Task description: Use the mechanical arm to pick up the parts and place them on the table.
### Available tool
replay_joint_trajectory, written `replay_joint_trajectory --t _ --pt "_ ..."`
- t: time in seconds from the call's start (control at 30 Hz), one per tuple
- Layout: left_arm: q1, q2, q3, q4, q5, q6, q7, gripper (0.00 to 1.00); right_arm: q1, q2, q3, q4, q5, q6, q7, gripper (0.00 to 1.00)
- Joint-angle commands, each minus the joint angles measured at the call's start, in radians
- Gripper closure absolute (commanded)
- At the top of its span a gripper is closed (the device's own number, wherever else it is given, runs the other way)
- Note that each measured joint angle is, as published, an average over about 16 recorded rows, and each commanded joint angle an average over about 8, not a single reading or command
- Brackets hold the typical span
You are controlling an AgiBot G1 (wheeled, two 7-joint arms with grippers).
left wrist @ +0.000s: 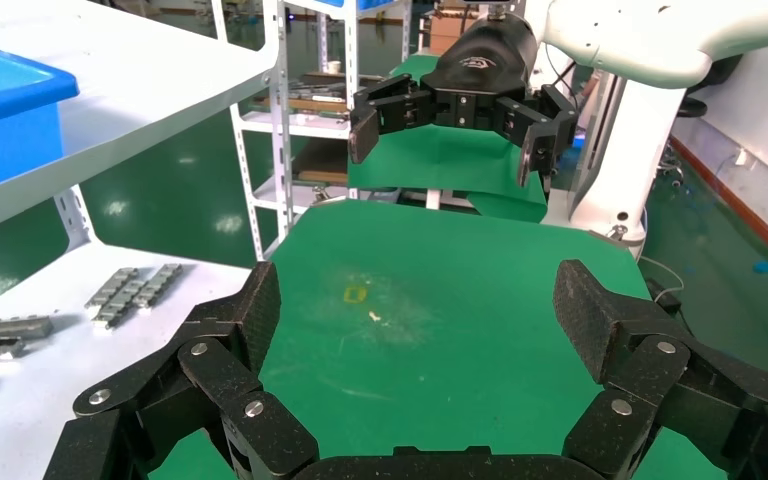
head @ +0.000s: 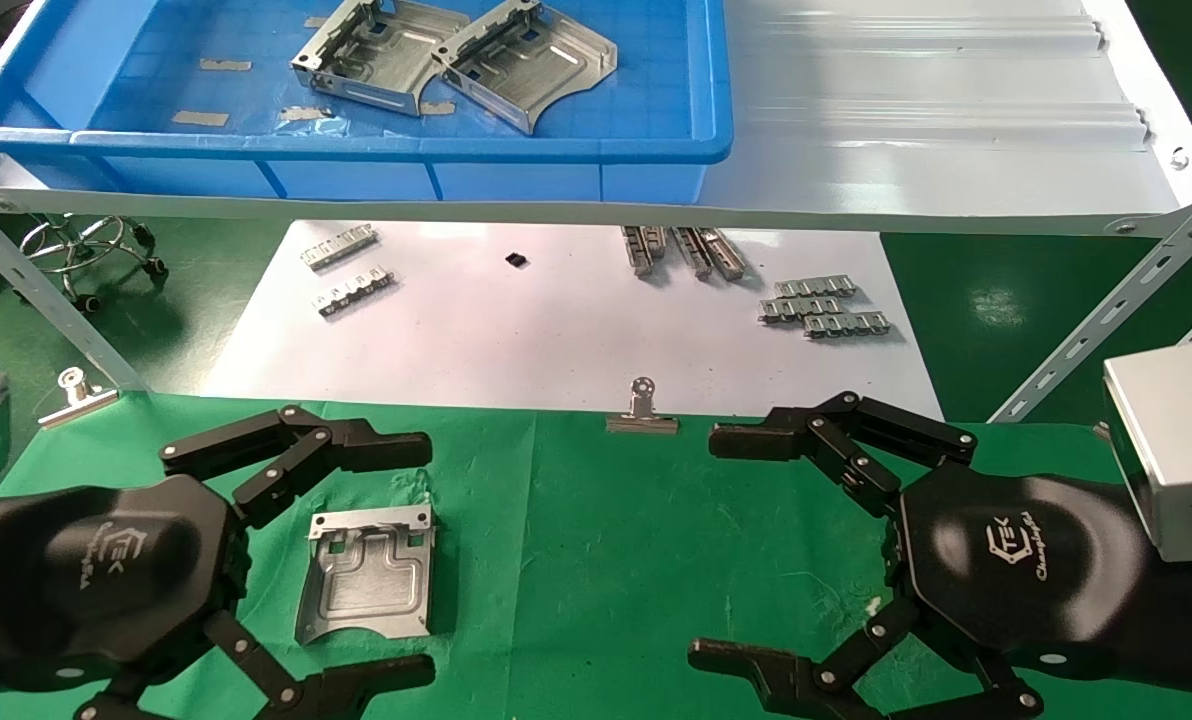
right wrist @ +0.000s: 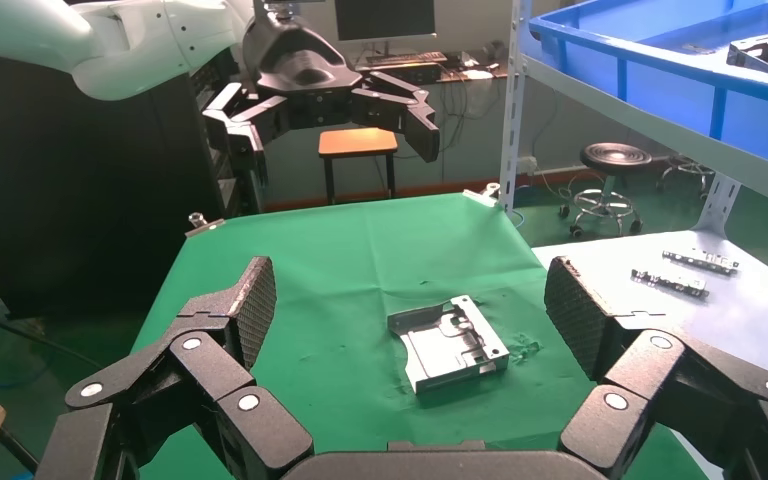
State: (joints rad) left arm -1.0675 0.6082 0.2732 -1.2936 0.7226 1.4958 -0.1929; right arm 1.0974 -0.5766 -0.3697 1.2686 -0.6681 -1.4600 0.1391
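I see one metal part (head: pixel 369 573) lying flat on the green desk (head: pixel 576 560), well below my left hand (head: pixel 286 560): shiny silver sheet, roughly square, with a raised edge along its far side, small cutouts, a stamped channel pattern and one curved corner. Nothing grips it; the left jaws are spread wide, fingers high above the desk. Two more parts (head: pixel 456 62) rest side by side in the blue bin (head: pixel 356 150) up on the grey shelf (head: pixel 916 130). My right hand (head: pixel 786 545) hovers over bare cloth well apart from the part, jaws wide and empty. A binder clip (head: pixel 642 410) sits at the cloth's far edge.
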Motion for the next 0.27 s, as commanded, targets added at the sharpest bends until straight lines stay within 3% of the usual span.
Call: replay_joint_trajectory --t 0.03,0.27 --pt "-0.002 0.001 0.001 0.002 0.002 0.0 0.001 0.0 0.0 0.0 0.0 0.0 0.0 0.0 0.0 0.0" --pt "-0.004 0.002 0.004 0.006 0.004 0.0 0.003 0.0 0.0 0.0 0.0 0.0 0.0 0.0 0.0 0.0"
